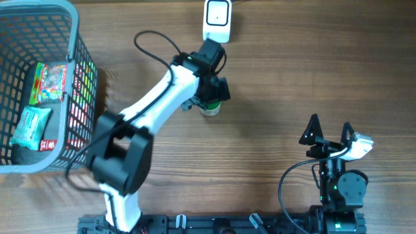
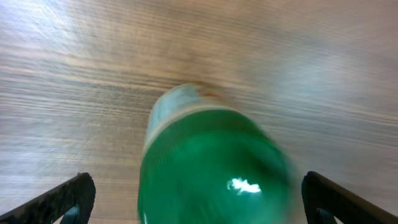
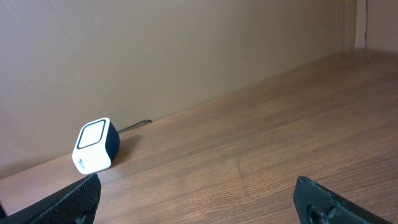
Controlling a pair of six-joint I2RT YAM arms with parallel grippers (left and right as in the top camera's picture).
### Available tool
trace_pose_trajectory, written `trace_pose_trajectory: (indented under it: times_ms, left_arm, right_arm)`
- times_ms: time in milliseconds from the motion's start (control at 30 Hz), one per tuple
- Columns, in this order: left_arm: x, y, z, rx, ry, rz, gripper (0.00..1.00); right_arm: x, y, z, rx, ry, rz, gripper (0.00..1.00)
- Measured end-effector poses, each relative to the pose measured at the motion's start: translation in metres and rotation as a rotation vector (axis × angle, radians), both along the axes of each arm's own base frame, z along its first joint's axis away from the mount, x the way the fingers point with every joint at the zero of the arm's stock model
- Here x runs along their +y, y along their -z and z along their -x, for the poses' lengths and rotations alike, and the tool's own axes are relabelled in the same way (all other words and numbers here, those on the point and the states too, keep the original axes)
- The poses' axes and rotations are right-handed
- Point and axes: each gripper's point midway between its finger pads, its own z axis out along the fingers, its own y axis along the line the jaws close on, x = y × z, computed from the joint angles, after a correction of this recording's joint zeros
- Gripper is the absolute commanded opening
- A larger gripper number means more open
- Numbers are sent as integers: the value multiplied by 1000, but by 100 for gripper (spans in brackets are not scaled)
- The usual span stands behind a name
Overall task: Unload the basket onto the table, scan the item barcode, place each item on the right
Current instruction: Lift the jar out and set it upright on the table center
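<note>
The left end effector (image 2: 199, 188) was spread wide either side of the green-topped container (image 2: 211, 165) on the tabletop (image 2: 93, 74), and the right end effector (image 3: 196, 190) was likewise spread.

A grey basket (image 1: 73, 26) stands on the wooden table (image 1: 279, 84). Inside the basket, a colourful packet (image 1: 50, 83) and a teal packet (image 1: 30, 125) lie beside a red pack (image 1: 57, 127).
</note>
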Motion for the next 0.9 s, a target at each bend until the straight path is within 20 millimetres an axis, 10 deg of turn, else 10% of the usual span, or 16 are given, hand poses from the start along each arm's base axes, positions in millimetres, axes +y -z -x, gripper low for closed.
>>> trace_pose_trajectory:
  times_ms: [433, 700, 900]
  left_arm:
    - [32, -211, 11, -481, 0, 225, 100]
    - [199, -319, 22, -831, -383, 150, 100]
    - [291, -327, 48, -867, -647, 25, 100]
  right_arm:
    - [0, 0, 0, 0, 0, 0, 100]
    - [0, 0, 0, 0, 0, 0, 100]
    - [0, 0, 0, 0, 0, 0, 100]
